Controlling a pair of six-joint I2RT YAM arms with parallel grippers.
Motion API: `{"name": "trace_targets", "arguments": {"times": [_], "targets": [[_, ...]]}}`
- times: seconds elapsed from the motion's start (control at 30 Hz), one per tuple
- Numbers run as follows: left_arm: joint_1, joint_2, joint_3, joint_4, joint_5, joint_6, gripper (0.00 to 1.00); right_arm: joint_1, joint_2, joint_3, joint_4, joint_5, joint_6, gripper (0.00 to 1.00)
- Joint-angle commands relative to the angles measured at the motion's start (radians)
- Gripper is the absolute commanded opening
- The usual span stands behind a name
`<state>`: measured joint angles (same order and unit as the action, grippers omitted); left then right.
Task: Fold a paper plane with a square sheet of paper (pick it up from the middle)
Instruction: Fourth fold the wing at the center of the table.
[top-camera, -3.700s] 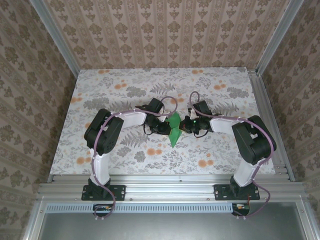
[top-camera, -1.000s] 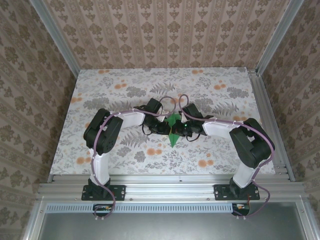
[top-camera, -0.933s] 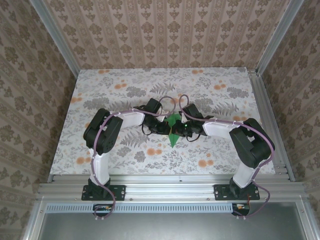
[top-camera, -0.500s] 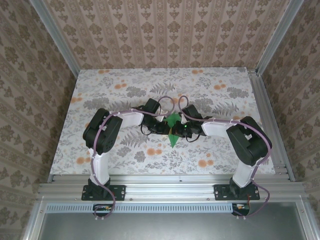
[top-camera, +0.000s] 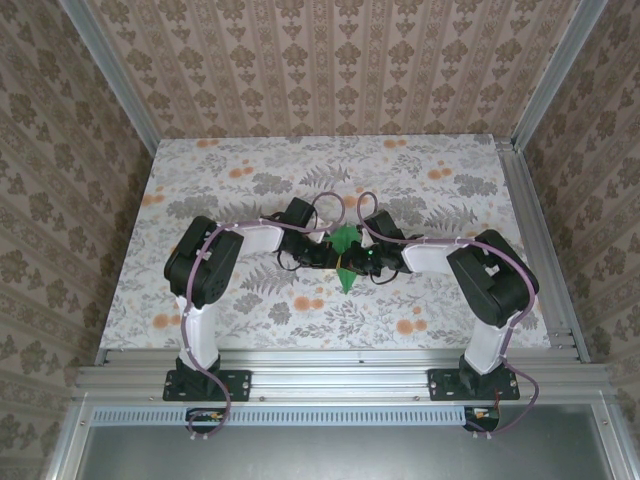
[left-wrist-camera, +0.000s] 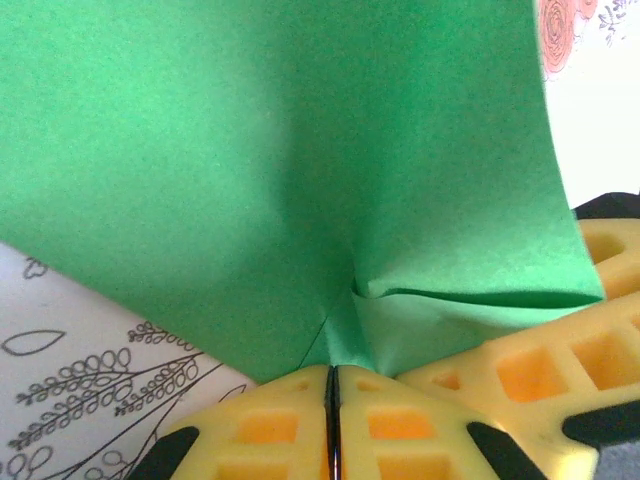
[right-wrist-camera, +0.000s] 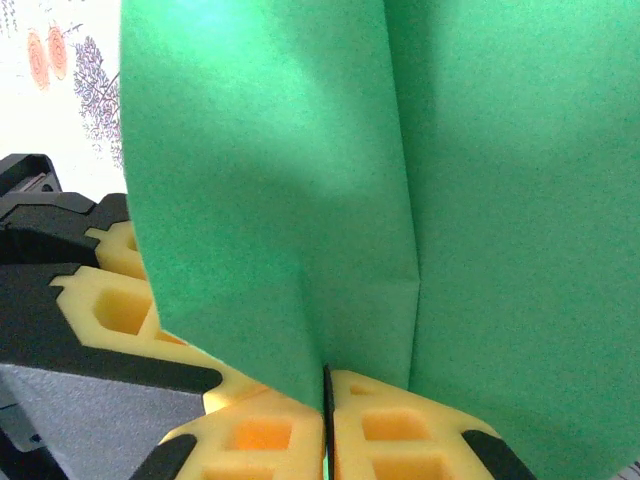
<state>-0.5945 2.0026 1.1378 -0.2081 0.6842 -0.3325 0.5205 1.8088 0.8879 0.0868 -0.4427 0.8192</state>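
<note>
The bright-green sheet of paper is folded into a narrow pointed shape and held above the table's middle between both arms, its tip toward the near edge. My left gripper is shut on its left side; in the left wrist view the yellow fingers meet on a creased fold of the green paper. My right gripper is shut on its right side; in the right wrist view the paper rises from between the closed pads. The two grippers almost touch.
The floral tabletop spreads all round the arms, bounded by aluminium rails at the near edge and patterned walls on three sides. The other gripper's yellow finger shows at the right of the left wrist view.
The right gripper has moved left toward the left one, squeezing the green paper narrower between them. The left arm has shifted slightly. Both grips stay shut.
</note>
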Motion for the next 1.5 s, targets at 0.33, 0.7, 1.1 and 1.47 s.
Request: {"name": "trace_targets", "arguments": {"times": [0.33, 0.7, 1.1, 1.47], "targets": [[0.026, 0.094, -0.102, -0.089, -0.137, -0.017, 0.1, -0.009, 0.039, -0.042, 0.07, -0.023, 0.037, 0.13], [0.033, 0.087, -0.116, -0.07, -0.119, -0.026, 0.07, -0.012, 0.063, -0.06, 0.126, -0.036, 0.068, 0.13], [0.036, 0.078, -0.131, -0.054, -0.105, -0.04, 0.07, -0.028, 0.074, -0.089, 0.202, -0.031, 0.131, 0.14], [0.036, 0.067, -0.135, -0.053, -0.101, -0.042, 0.06, -0.037, 0.099, -0.11, 0.282, -0.036, 0.197, 0.14]]}}
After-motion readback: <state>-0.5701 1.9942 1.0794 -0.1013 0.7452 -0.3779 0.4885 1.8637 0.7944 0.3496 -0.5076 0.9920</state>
